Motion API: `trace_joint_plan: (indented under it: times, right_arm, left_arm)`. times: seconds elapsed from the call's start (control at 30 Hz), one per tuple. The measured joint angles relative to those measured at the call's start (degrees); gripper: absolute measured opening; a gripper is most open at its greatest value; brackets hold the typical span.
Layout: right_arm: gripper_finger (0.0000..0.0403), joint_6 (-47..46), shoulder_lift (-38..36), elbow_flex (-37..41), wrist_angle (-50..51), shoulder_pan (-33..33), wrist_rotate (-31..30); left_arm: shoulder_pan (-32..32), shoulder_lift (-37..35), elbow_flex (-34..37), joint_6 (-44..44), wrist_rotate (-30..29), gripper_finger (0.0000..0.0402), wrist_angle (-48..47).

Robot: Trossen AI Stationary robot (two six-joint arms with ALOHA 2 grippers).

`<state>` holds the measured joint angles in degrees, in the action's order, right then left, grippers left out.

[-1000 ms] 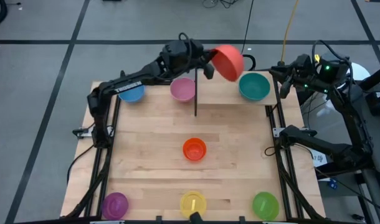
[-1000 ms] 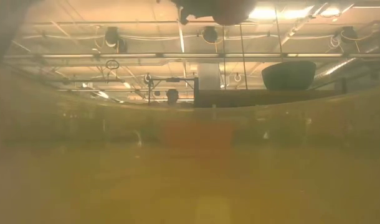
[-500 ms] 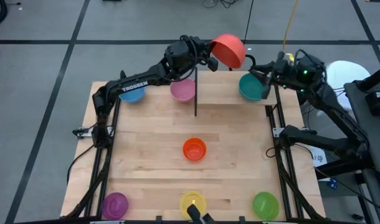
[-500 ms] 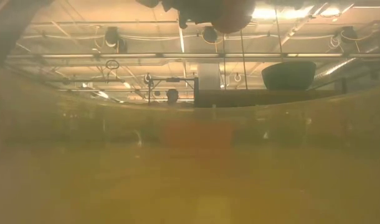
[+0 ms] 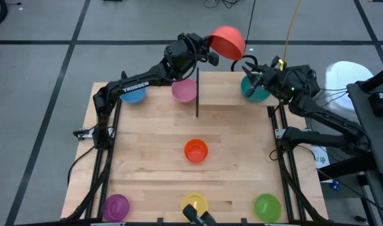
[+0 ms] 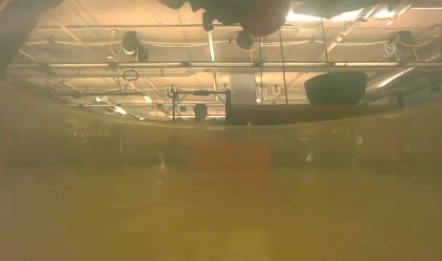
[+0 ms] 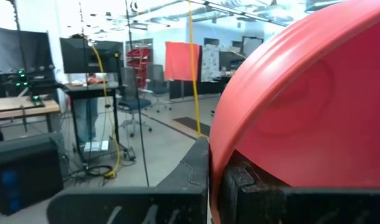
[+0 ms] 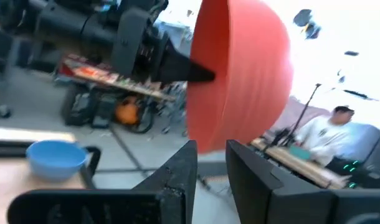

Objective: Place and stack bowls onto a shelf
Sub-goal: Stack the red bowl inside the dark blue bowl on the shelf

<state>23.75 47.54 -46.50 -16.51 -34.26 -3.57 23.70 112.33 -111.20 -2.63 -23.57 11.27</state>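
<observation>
Left gripper (image 5: 211,55): gripping the rim of the red bowl (image 5: 228,42), raised beyond the table's far edge | Right gripper (image 5: 250,68): fingers parted, apparently empty, reaching beside it above the teal bowl (image 5: 254,90) | Shelf (image 5: 197,98): standing beside the pink bowl (image 5: 184,90)

Even overhead light up top, amber haze down low

Beyond the left gripper (image 5: 211,53), its red bowl (image 7: 302,106) looms blurred; ceiling lamps (image 6: 308,14) glare, and the low view's tabletop (image 6: 221,203) smears yellow.

Overhead and table-level cameras plus two close wrist cameras all share the red bowl (image 5: 228,42).
</observation>
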Motion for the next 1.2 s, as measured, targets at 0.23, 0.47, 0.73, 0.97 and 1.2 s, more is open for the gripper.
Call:
trace_joint_plan:
  times: [0.23,0.47,0.73,0.97,1.2]
  right_arm:
    - [0.008,2.5,3.8,1.4,-7.1,2.6,-1.7]
    - [0.008,9.3,9.0,1.4,-16.1,5.4,-14.0]
    - [0.008,13.4,13.1,1.4,-25.4,7.4,-17.7]
    - [0.008,14.1,15.5,1.4,-29.7,7.4,-20.8]
    - [0.008,16.2,16.6,1.5,-32.4,7.4,-23.3]
  left_arm:
    - [0.0,0.0,0.0,0.3,-0.6,0.0005,0.8]
    - [-0.1,0.0,0.0,0.3,-0.6,0.0005,0.8]
    - [0.0,-0.1,0.0,0.4,-0.8,0.0005,0.9]
    - [-0.1,-0.1,0.0,1.4,-0.5,0.0004,0.5]
    - [-0.3,-0.1,0.0,1.9,0.1,0.0004,-1.2]
